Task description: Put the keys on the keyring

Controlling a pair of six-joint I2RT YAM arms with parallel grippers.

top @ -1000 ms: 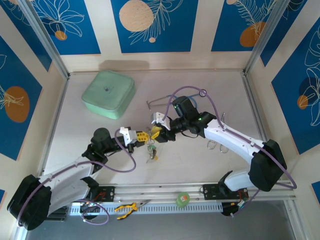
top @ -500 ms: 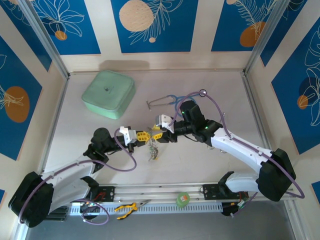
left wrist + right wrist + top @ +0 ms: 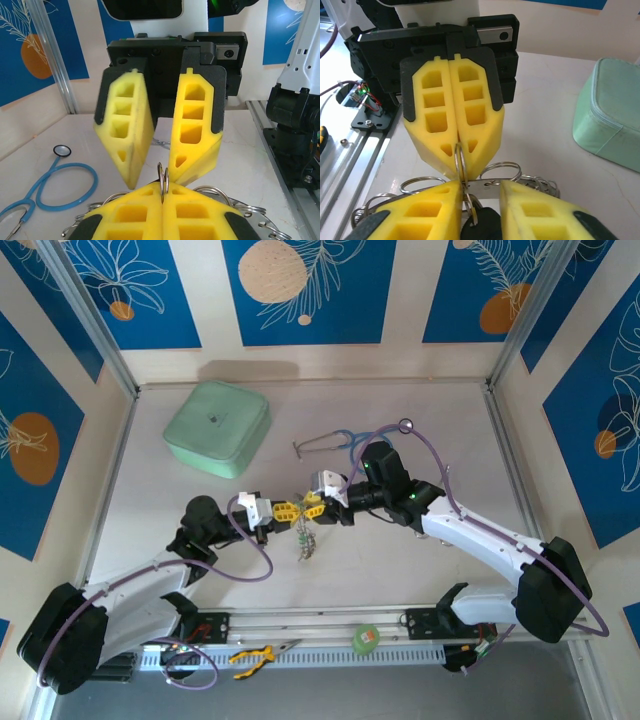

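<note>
A pale table (image 3: 420, 420) is shown, enclosed by walls (image 3: 310, 290) of blue panels printed with leaves and orange discs. A green case (image 3: 215, 427) is set at far left, and a stethoscope (image 3: 335, 440) is laid at far centre. The two grippers are met tip to tip above the table's middle.

The left gripper (image 3: 162, 189) is seen with its fingers pressed together, clamped on the keyring (image 3: 460, 157), whose wire is presented edge-on between the pads. The keys (image 3: 305, 540), with green and yellow tags, are hung from the ring just below the meeting point. The right gripper (image 3: 479, 186) is seen with its fingers apart, one on either side of the black key (image 3: 480, 225). Whether the pads bear on its head cannot be told.

The step in hand is judged to be the threading of the black key onto the keyring. It would be done well if the ring were held rigid by the left gripper and the key were first gripped firmly by its head. Its eye would then be brought squarely to the ring's split and advanced along the wire in small moves. Sideways pull should be avoided, lest the ring be twisted from the clamp or the hung keys be snagged.

No brand or writing can be read. A dark mark on the case's lid is too small to be made out.
</note>
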